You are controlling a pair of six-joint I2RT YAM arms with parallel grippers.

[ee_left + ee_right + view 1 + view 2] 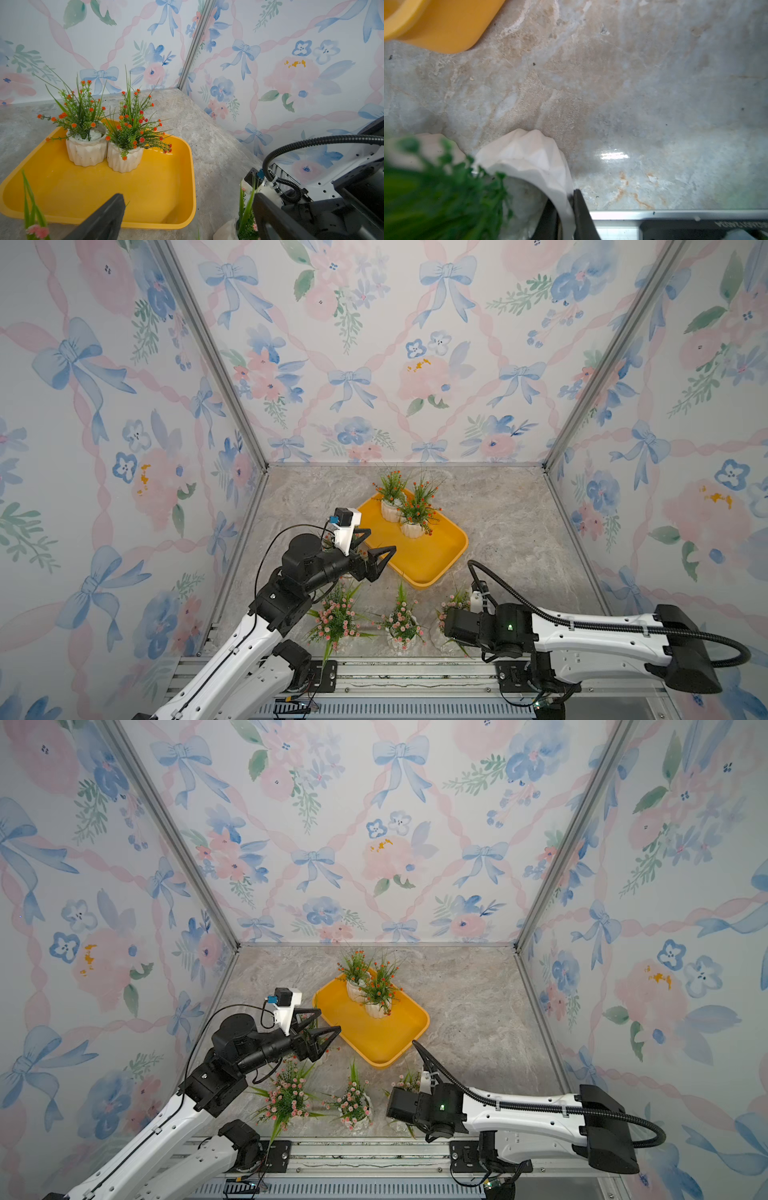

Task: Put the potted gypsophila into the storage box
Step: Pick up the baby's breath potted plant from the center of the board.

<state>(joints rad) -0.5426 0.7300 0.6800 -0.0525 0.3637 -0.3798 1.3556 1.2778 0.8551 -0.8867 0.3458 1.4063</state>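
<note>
The yellow storage box (432, 558) (384, 1040) (145, 197) lies mid-table. Two potted gypsophila with orange-red blossoms (392, 497) (415, 516) (85, 126) (129, 137) stand side by side in its far corner. Three pink-flowered ones stand in a row at the table's front: left (338, 614), middle (401, 624), right (453, 605). My right gripper (564, 212) points down, shut on the right pot's (529, 158) rim, with one finger inside and one outside. My left gripper (382, 540) (188, 198) hovers open and empty over the box's near-left corner.
Papered walls with metal corner posts (257, 448) close in the marble table (507, 522) on three sides. A metal rail (415, 672) runs along the front edge. The right arm's black cable (582, 622) loops above that arm. Stems with small blossoms (308, 1018) show under the left gripper.
</note>
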